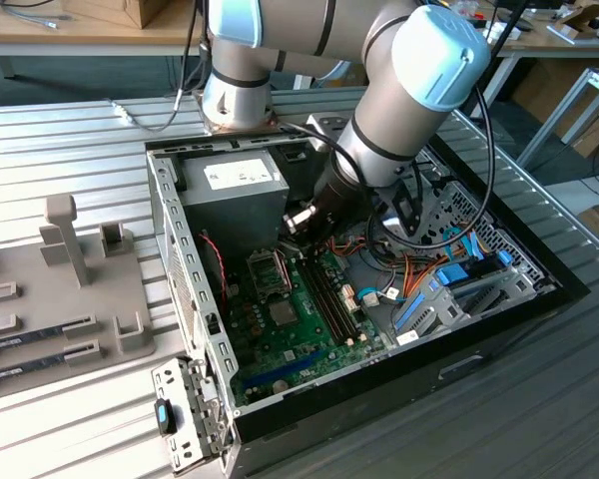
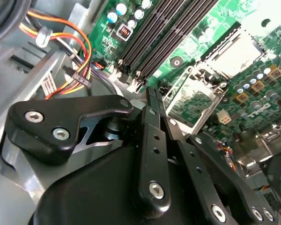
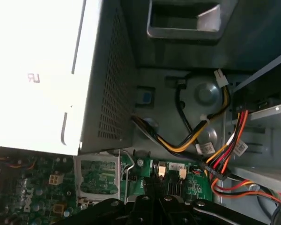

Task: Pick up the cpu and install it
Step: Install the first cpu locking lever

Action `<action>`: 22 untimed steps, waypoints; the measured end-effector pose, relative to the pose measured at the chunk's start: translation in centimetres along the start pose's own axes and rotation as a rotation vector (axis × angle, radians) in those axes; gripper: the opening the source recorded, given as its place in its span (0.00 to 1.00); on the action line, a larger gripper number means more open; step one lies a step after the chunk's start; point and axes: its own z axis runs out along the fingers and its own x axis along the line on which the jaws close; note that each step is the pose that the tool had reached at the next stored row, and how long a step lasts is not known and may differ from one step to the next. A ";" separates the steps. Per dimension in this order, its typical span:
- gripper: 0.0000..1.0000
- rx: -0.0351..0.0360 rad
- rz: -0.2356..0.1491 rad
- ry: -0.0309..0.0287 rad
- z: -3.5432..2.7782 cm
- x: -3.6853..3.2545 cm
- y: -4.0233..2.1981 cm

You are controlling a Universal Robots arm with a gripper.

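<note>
In the second wrist view the cpu (image 2: 234, 54) is a pale silvery square lying flat in the motherboard socket, bright with glare. The socket's metal frame (image 2: 192, 103) stands hinged open beside it, with green board showing through its window. My gripper (image 2: 151, 93) is shut, its black fingers (image 2: 152, 136) meeting at the tip with nothing visible between them. The tip hovers just off the open frame's edge, beside the memory slots. In the exterior view the gripper (image 1: 301, 218) hangs inside the case just above the socket (image 1: 270, 269). The open frame (image 3: 98, 178) also shows in the first wrist view.
The grey power supply (image 1: 235, 190) fills the case's back corner close to the arm. Long dark memory slots (image 1: 329, 299) run beside the socket. The cpu sits in it. Coloured cables (image 1: 419, 274) crowd the exterior view's right. A grey tray (image 1: 40, 334) holds memory sticks outside the case.
</note>
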 end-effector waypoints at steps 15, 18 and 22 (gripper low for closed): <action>0.11 -0.0523 -0.211 0.0168 -0.06 -0.56 -0.06; 0.11 -0.0819 -0.231 0.0134 -0.08 -0.78 -0.09; 0.11 -0.1633 -0.241 -0.0037 -0.11 -1.02 -0.13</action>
